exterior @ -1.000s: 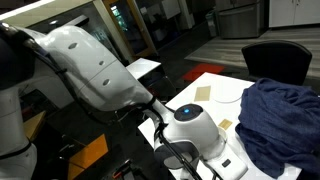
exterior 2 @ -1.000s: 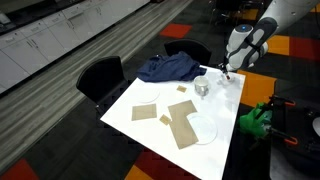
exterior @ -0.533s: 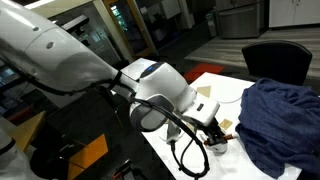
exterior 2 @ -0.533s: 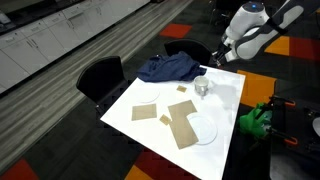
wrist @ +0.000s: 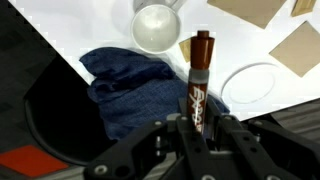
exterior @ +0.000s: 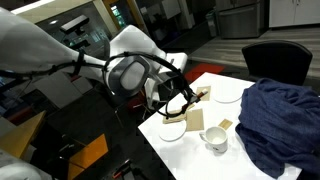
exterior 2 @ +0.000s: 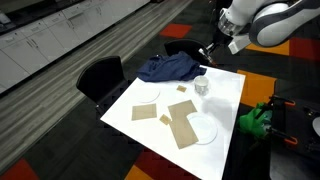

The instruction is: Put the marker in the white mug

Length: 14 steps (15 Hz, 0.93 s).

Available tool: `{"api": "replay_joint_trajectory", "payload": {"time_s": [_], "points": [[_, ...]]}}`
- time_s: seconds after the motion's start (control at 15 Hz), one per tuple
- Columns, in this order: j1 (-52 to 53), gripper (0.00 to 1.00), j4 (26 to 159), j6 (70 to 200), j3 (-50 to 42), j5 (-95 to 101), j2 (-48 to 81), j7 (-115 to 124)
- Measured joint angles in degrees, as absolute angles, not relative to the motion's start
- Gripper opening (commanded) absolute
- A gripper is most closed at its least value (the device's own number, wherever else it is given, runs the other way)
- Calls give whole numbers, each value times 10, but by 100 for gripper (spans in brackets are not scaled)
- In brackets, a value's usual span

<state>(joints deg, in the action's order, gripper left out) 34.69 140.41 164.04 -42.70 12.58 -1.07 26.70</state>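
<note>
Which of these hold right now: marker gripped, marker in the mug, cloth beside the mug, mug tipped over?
The gripper is shut on the marker. True.
The marker sits inside the white mug. False: it is held in the gripper, apart from the mug.
A blue cloth lies beside the mug. True.
The mug is tipped on its side. False: it stands upright, opening up.

The bench [exterior 2: 226,92] carries one white mug [exterior 2: 201,87], two white plates [exterior 2: 147,95] [exterior 2: 203,130], four tan pieces [exterior 2: 183,125] and one blue cloth [exterior 2: 168,68]. There is one marker [wrist: 198,85]. Two black chairs [exterior 2: 100,75] stand beside the bench.
</note>
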Motion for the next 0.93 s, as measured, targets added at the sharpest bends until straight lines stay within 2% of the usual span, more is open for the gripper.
{"api": "replay_joint_trajectory", "payload": {"time_s": [0.33, 0.4, 0.6, 0.93], "points": [[365, 20, 1404, 1588, -405, 126, -57, 265], [365, 5, 1404, 1588, -406, 126, -57, 264], [358, 5, 1404, 1600, -406, 158, -50, 291], [310, 5, 1376, 1708, -417, 413, 36, 524]]}}
